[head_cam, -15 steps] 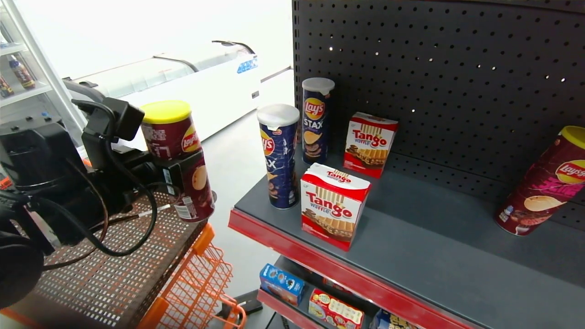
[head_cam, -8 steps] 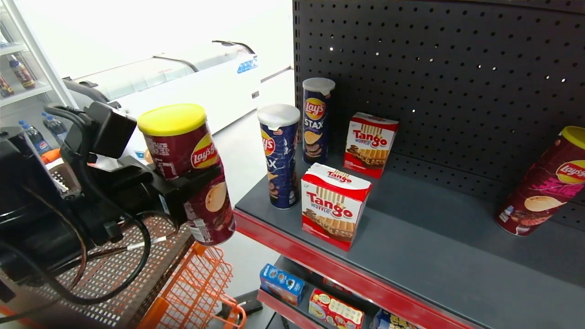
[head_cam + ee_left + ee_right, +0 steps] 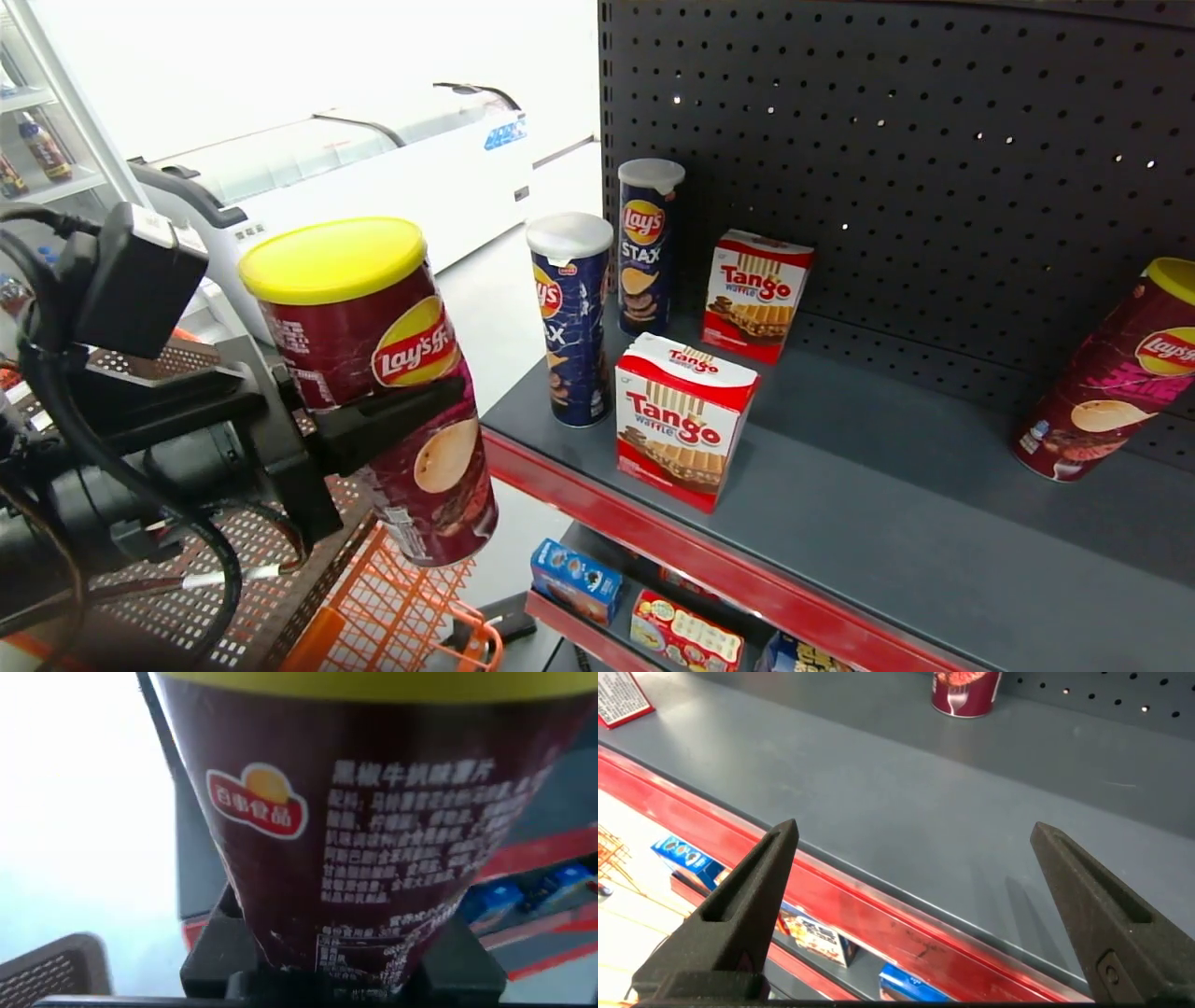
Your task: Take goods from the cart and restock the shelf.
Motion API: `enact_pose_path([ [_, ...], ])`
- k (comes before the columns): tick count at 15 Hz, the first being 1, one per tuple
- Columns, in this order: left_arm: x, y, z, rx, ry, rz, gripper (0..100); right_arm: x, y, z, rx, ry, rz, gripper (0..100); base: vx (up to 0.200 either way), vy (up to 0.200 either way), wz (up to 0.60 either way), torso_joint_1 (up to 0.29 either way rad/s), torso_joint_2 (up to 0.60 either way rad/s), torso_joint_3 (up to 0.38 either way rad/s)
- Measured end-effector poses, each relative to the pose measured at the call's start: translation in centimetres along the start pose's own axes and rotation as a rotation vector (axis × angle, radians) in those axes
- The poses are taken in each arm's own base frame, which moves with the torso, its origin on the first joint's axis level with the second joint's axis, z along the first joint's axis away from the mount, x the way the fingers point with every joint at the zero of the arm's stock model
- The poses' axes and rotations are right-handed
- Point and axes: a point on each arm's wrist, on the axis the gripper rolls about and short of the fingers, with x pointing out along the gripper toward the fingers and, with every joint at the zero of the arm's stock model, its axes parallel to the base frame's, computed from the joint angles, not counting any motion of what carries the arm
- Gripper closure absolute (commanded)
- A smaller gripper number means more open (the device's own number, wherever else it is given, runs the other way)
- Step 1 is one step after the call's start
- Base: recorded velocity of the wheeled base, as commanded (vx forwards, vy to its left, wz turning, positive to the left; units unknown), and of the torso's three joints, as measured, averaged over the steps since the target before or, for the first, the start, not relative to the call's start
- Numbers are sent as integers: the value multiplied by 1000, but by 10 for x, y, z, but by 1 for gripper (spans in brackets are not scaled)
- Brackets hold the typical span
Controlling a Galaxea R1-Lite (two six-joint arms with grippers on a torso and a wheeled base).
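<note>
- The left tool (image 3: 369, 429) is clamped on a dark red chip can (image 3: 350, 317) with a yellow lid (image 3: 331, 257), gripping it at about mid-height.
- The can hangs nearly upright, tilted a little. It is in the air above the orange cart (image 3: 392, 597), just off the red front edge of the shelf (image 3: 840, 485).
- The right tool (image 3: 920, 910) is spread wide and holds nothing. It hovers in front of a bare stretch of the shelf.
- The can is probably a light, stiff cardboard tube. Its glossy skin may let it slip or twist in the grip.
- A hard squeeze could dent the wall, and the chips inside are likely brittle, so firm but modest pressure seems right.
- The best hold looks like the present one, across the round body near the middle. The lid is likely a press-on cap that could pop off, so it is a poor place to grip.
- Tall and narrow, the can should tip easily. The base ought to sit flat on the shelf before release.
- Two blue cans (image 3: 569, 317) and two wafer boxes (image 3: 681, 420) stand near the shelf's left end, and a matching red can (image 3: 1102, 373) stands far to the right. The open deck between them looks like the safest landing spot.
</note>
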Motion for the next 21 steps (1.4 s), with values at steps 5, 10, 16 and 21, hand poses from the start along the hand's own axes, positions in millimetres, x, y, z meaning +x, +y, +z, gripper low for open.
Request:
enact_pose_path([
  [5,-12,-21,-3,-18,39,-147,100,0,0,0,1,0,0,0,0,0,0,0,0,0],
  [10,-28,-30,-1,-23,51,-205,100,0,0,0,0,0,1,0,0,0,-120,0,0,0],
  [16,-30,-35,2,-15,32,-233,100,0,0,0,-1,0,0,0,0,0,-600,4,3,2],
  [21,-29,-36,4,-12,25,-245,100,0,0,0,-1,0,0,0,0,0,-600,0,4,2],
])
